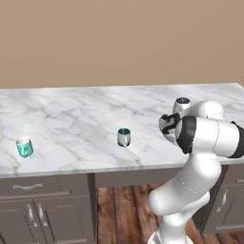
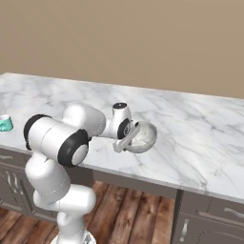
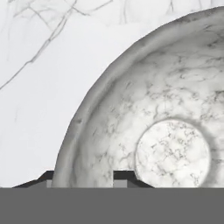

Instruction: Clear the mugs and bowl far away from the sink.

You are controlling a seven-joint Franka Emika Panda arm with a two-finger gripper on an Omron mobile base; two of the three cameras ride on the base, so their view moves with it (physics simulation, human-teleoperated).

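Note:
The pale marbled bowl rests on the counter near its front edge. My gripper reaches down at the bowl's near rim. In the hand view the bowl sits close under the gripper. The rim runs between the two dark fingertips, which stand apart, and the inner one is clear of the wall. The silvery grey mug with its teal inside stands mid-counter. At the far left stands the turquoise mug, also seen at the frame edge. The sink is out of view.
The white marble counter runs wide to both sides, with a tan wall behind it. Grey cabinet drawers and doors sit below it, over a wooden floor. My arm's elbow hangs over the counter's front edge.

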